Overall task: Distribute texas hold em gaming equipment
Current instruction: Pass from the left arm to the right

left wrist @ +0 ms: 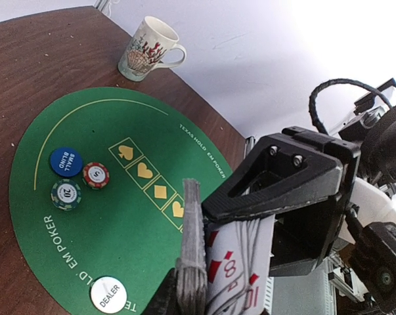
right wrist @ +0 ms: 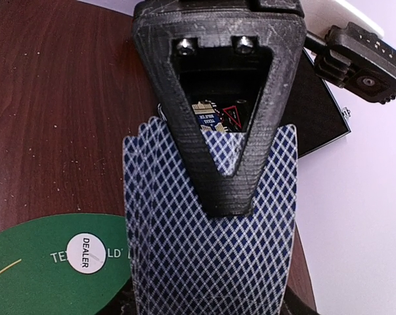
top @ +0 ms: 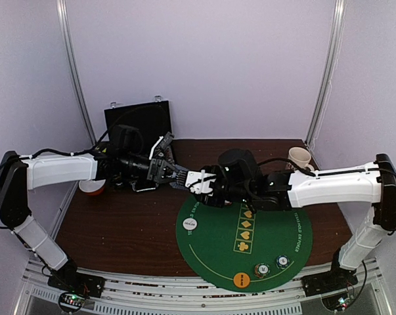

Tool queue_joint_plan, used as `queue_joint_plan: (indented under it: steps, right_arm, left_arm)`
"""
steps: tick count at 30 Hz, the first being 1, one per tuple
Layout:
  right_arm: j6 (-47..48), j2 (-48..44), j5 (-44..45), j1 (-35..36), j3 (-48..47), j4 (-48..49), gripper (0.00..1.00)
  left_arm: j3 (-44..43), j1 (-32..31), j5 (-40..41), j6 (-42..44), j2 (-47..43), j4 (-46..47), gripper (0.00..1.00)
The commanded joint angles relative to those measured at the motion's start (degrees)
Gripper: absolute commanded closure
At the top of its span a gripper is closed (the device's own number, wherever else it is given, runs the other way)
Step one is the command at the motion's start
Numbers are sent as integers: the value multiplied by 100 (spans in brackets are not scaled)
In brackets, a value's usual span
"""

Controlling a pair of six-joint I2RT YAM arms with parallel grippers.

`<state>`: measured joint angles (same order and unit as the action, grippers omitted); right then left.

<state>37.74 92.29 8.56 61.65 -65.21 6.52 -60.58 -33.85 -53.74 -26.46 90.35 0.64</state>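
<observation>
walls point(top: 204, 65): plain pale lilac | table point(top: 119, 226): dark brown wood | corner posts point(top: 77, 79): silver metal | light: bright, even

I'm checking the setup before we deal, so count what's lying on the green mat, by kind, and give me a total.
Numbered poker chips: 4, the 20 chip, the 5 chip and two more by the orange disc
Marker discs: 3, the small blind disc, the dealer disc and an orange disc
Total: 7 in view on the green mat
</observation>
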Motion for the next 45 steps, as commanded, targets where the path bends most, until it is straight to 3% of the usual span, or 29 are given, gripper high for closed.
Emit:
queue_joint_plan:
  steps: [1,4,6,8,10,17,19,25,30,35,37,45]
  right_arm:
    - [17,110,64,-6,-181,215,49]
    - [103,149,176,-7,-246,275,46]
    - [120,174,295,-18,-286,286,38]
    - [133,174,429,-17,-267,332,20]
    - [199,158,503,-20,-222,344,8]
    - [22,179,238,-42,-209,106,5]
    - [-184,205,105,-92,-281,-49,8]
    - [-381,43,120,-119,-102,121,43]
    - [-487,-88,15,-118,-42,107,49]
    - [-552,-45,32,-118,-63,-11,51]
    - [-567,-60,23,-115,-46,-14,51]
    - [-557,-80,44,-127,-7,-28,51]
  left_arm:
    - [-62,-163,-537,35,-8,423,75]
    - [-51,-192,-542,53,5,419,87]
    - [-78,-195,-561,79,9,386,100]
    - [-124,-193,-499,149,-2,236,100]
    - [-156,-194,-416,153,1,164,100]
    - [-149,-181,-450,-68,15,329,100]
    - [-147,-180,-447,-50,-8,340,100]
    - [-139,-141,-417,-73,29,331,100]
    - [-138,-133,-441,-74,101,364,99]
    - [-239,-142,-207,154,90,113,71]
    - [-366,-132,22,397,71,-204,66]
    - [-743,-136,874,1104,31,-1206,61]
